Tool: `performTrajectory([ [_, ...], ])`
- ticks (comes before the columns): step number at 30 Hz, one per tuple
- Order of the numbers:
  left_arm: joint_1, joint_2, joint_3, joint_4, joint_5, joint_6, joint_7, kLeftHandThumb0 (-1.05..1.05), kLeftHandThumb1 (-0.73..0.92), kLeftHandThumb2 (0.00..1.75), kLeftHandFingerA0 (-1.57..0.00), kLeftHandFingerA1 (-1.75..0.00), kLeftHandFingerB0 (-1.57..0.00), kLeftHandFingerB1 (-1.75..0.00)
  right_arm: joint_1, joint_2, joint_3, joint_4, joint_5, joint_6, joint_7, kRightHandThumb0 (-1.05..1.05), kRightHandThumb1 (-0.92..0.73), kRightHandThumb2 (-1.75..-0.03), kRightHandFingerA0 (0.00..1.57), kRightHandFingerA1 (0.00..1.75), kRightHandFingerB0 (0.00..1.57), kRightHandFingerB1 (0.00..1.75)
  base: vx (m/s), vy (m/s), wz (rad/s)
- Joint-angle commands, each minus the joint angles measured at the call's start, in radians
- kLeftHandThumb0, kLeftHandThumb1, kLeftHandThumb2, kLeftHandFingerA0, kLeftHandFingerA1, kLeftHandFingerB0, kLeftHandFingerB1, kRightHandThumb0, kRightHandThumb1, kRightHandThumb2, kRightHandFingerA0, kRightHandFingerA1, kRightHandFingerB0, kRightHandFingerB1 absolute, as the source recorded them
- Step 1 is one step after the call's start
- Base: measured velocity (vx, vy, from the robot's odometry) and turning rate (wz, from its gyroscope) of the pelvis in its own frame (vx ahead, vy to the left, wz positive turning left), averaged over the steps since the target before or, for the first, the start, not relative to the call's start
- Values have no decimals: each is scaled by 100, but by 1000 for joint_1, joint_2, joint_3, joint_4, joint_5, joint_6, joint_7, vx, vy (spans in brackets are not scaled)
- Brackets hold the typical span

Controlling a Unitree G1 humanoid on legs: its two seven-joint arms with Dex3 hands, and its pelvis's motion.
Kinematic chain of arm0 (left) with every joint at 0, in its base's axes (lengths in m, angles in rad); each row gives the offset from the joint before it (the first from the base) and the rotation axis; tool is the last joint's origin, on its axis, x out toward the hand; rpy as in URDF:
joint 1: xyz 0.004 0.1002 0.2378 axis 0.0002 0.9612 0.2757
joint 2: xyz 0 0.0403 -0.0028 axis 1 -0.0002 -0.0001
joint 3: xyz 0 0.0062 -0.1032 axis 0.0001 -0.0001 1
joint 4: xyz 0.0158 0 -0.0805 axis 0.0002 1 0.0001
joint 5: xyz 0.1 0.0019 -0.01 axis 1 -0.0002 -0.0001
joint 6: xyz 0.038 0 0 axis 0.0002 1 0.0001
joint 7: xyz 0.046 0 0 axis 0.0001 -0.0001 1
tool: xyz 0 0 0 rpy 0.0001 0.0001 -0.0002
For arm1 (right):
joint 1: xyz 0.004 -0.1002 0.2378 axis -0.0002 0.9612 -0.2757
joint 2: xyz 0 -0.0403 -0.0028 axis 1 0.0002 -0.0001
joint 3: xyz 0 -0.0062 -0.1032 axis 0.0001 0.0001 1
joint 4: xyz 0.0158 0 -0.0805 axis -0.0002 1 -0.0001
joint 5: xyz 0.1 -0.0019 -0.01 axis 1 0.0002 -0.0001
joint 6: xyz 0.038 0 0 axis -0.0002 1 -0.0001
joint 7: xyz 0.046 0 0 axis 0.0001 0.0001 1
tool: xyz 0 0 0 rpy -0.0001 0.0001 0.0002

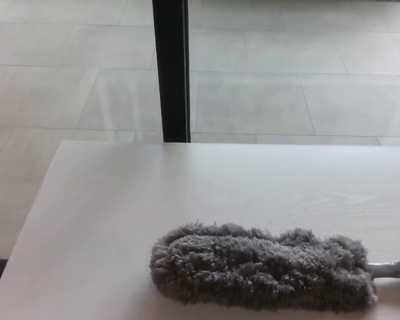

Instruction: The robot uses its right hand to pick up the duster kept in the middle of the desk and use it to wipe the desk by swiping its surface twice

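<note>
A grey fluffy duster (260,267) lies flat on the pale wooden desk (187,187), near the desk's front edge and right of centre. Its long head runs left to right. A short piece of its grey handle (392,269) leaves the picture at the right edge. Neither of my hands shows in the head view, so what holds the handle beyond the frame is hidden.
The desk's left edge (28,220) runs diagonally at the left, with tiled floor (267,100) beyond it and behind the desk. A black upright post (171,70) stands behind the desk's far edge.
</note>
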Motion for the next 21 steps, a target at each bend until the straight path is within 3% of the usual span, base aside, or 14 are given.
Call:
performTrajectory([
  [1,-48,75,145,74,-157,32,-101,-48,68,60,-63,-64,-50,-49,-36,-47,-175,-57,205,-111,33,-89,-79,-64,48,97,0,50,0,0,0],
  [5,-56,74,171,88,-156,41,-118,-47,69,60,-60,-63,-47,-47,-86,-87,-158,-210,172,-123,70,-100,-61,-103,6,68,0,51,0,0,0],
  [6,-55,73,184,86,-168,44,-134,-48,67,59,-56,-64,-44,-48,-90,-94,-147,-281,171,-108,87,-104,-80,-66,72,134,0,40,0,0,0],
  [7,-54,69,188,91,-168,45,-131,-48,66,59,-58,-65,-45,-48,-94,-105,-133,-329,162,-132,105,-105,-66,-109,16,90,0,57,0,0,0],
  [8,-53,67,189,92,-166,44,-131,-48,66,59,-58,-65,-45,-48,-91,-106,-133,-340,161,-130,107,-105,-66,-109,16,90,0,57,0,0,0],
  [9,-56,67,184,94,-157,42,-126,-48,66,59,-58,-65,-45,-48,-112,-117,-118,-387,143,-124,89,-105,-82,-65,0,90,0,27,0,0,0],
  [10,-56,67,185,95,-156,40,-126,-48,65,59,-59,-66,-45,-49,-127,-120,-109,-428,135,-116,76,-103,-81,-64,73,164,0,23,0,0,0],
  [11,-57,67,183,95,-154,38,-129,-47,68,60,-58,-64,-44,-48,-145,-123,-101,-464,136,-107,73,-100,-82,-64,7,150,0,26,0,0,0],
  [13,-52,75,142,95,-110,1,-145,-50,73,62,-57,-60,-43,-46,-209,-110,-55,-598,65,-87,-25,-102,-63,-108,61,118,0,28,0,0,0],
  [14,-54,76,150,95,-120,8,-148,-49,70,61,-55,-60,-46,-47,-242,-113,-28,-630,36,-61,-43,-92,-64,-102,7,14,0,28,0,0,0],
  [17,-57,77,146,89,-117,4,-131,-50,71,61,-58,-57,-49,-46,-382,-151,94,-681,-56,-27,-29,-100,-68,-105,3,0,0,15,0,0,0],
  [18,-66,79,165,95,-138,30,-128,-48,69,60,-59,-59,-50,-46,-421,-163,132,-670,-58,-43,16,-104,-65,-104,7,38,0,5,0,0,0],
  [19,-63,80,162,94,-134,22,-129,-49,69,61,-59,-59,-49,-46,-437,-153,164,-676,-44,-80,64,-87,-71,-61,25,46,0,17,0,0,0],
  [21,-63,83,158,101,-130,15,-131,-50,70,61,-60,-59,-47,-46,-421,-152,277,-731,-98,-153,138,-96,-60,-97,0,12,0,8,0,0,0],
])
